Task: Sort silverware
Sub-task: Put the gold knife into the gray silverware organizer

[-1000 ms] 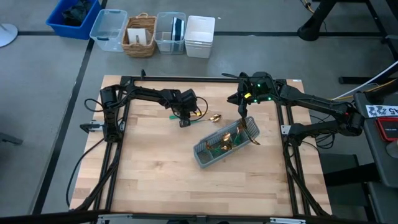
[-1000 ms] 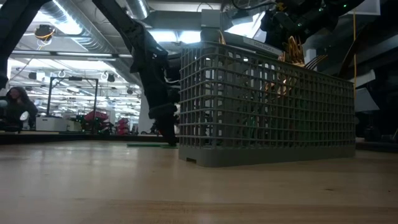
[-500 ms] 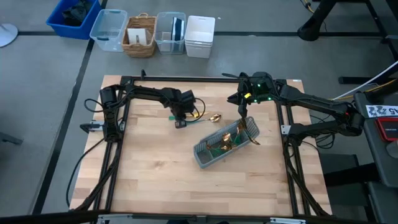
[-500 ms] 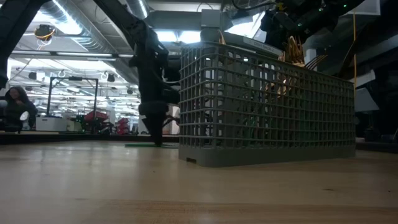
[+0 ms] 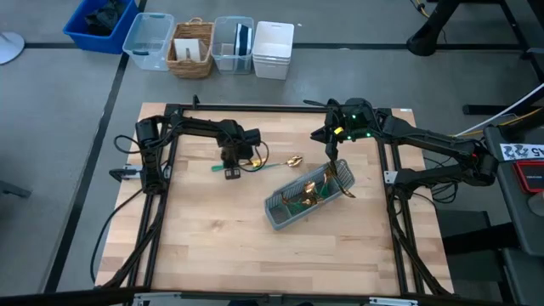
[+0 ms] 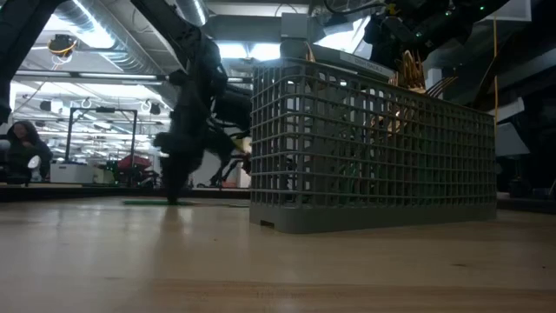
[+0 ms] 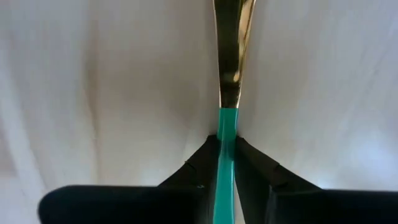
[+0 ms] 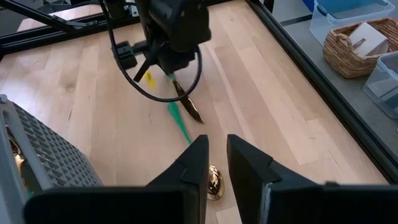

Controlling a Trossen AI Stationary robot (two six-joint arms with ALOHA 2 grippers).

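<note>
The left pincer [image 5: 230, 167] was clamped on the teal handle of one knife [image 7: 227, 93], low over the desk [image 5: 204, 246], likely to carry it aside. One spoon [image 5: 295, 160] lay loose nearby. The right pincer [image 5: 331, 151], slightly apart and empty, hung over the grey basket [image 5: 285, 217] holding several more pieces, uncountable.

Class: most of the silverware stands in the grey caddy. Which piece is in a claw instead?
The teal-handled piece lying on the table, left of the caddy. The left claw pinches its handle, gold end pointing away; another gold piece lies free nearby.
</note>
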